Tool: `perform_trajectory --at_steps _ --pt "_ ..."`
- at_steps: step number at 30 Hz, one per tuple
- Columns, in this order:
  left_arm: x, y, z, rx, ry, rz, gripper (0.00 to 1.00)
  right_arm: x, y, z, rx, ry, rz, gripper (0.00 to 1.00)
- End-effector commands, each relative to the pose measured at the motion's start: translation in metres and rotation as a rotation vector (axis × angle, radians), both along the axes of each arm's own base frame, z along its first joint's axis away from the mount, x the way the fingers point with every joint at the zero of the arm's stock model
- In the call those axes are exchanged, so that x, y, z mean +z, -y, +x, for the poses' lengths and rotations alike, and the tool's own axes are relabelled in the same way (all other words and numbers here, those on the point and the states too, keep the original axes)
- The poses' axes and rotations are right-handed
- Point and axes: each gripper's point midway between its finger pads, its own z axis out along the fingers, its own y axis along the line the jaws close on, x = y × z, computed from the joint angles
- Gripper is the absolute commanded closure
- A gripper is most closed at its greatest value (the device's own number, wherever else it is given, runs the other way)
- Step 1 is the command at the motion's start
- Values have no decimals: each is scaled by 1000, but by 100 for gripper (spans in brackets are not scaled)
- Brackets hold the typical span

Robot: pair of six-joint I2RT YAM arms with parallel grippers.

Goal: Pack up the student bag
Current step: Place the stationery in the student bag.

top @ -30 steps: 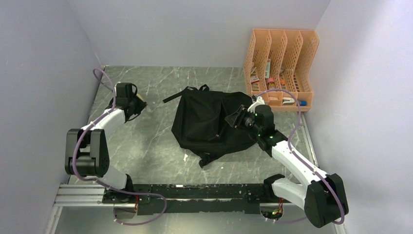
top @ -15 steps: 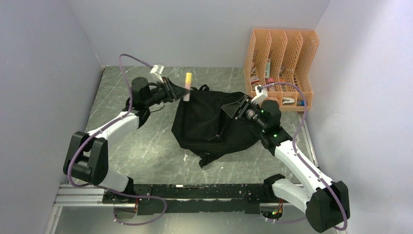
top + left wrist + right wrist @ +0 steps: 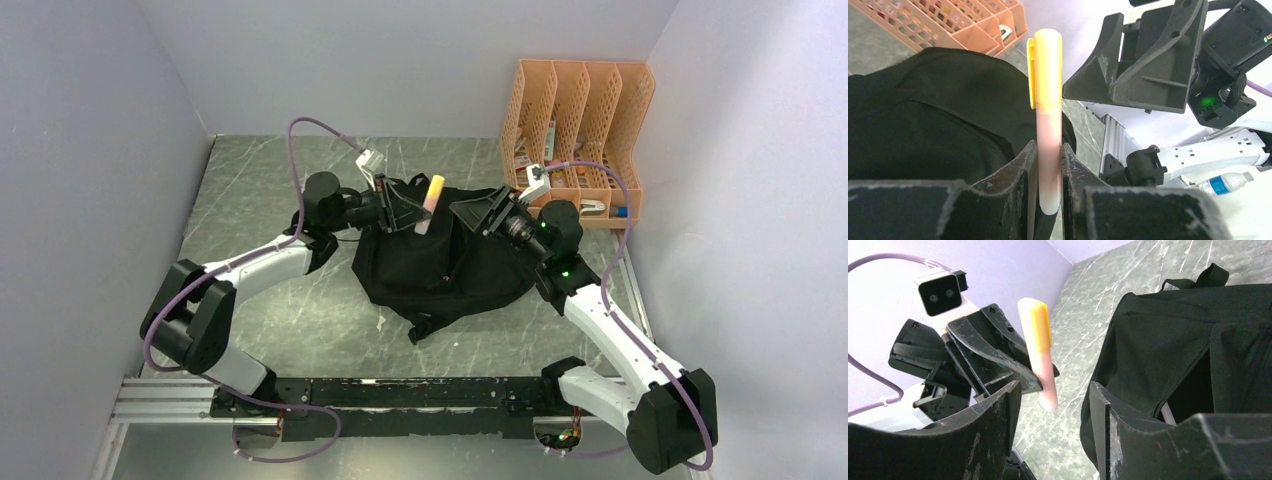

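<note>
Left gripper [image 3: 408, 210] pinches a yellow-capped pen [image 3: 1048, 100], standing up, right over the student bag [image 3: 440, 275] near the table's [image 3: 280, 180] far edge, with the right gripper [image 3: 476, 213] just beside it, jaws apart.

The student bag [image 3: 440, 262] lies on the desk [image 3: 250, 180], about in the centre of the top view. Behind it, in the upper right of the frame, the file organiser [image 3: 575, 130] stands at the corner of the desk, with small items in its slots. The left pincer [image 3: 412, 212] is over the upper edge of the bag, a little left of its middle. A pen [image 3: 430, 203] stands between the two jaws, nearly upright. The right pincer [image 3: 478, 213] is over the upper right part of the bag, just right of the pen and facing it, between the pen and the organiser. In the right wrist view the pen is in the middle and the bag at the right.
</note>
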Motion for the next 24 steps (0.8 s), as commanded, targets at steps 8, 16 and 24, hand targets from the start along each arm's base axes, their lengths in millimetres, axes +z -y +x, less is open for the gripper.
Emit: perform_trajectory --at_steps 8,16,24 --pt "16 36 -22 -108 54 -67 95 11 -4 -1 28 35 24 43" --pt "17 43 -22 -125 43 -83 95 0 -8 1 49 -4 16 44" --pt "18 48 -24 -136 45 -81 95 -5 -13 1 79 -19 28 48"
